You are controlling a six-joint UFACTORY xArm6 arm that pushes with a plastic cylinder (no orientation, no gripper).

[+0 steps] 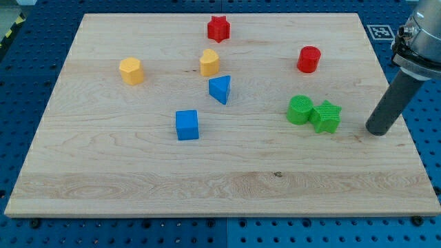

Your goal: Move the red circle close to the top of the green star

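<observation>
Camera view shows the wooden counter (227,186) scattered with small blocks, and my tip (375,131) resting on the board near its right edge. No pincer exists on this rig, so nothing opens, shuts or holds; the rod ends in a plain tip that can only shove, and it touches no block at this moment. The red circle (309,59) sits toward the view's upper right, well apart from my tip, up and to the left of it. The green star (326,116) lies just left of my tip, near but apart from it, and touches a green circle (300,109) on its own left side. The red circle stands above the star with a clear gap of bare wood between them, so the task is not yet done. My tip stands on the star's right, below the level of the red circle; I judge this a poor side to push from, since the circle must travel toward the view's bottom, which calls for the tip to get above it first. The risk I see is clipping the star on the way round. Well away from this corner sit a red star (218,29), two yellow blocks (131,70) (209,63), a blue triangle (220,89) and a blue cube (187,125).
</observation>
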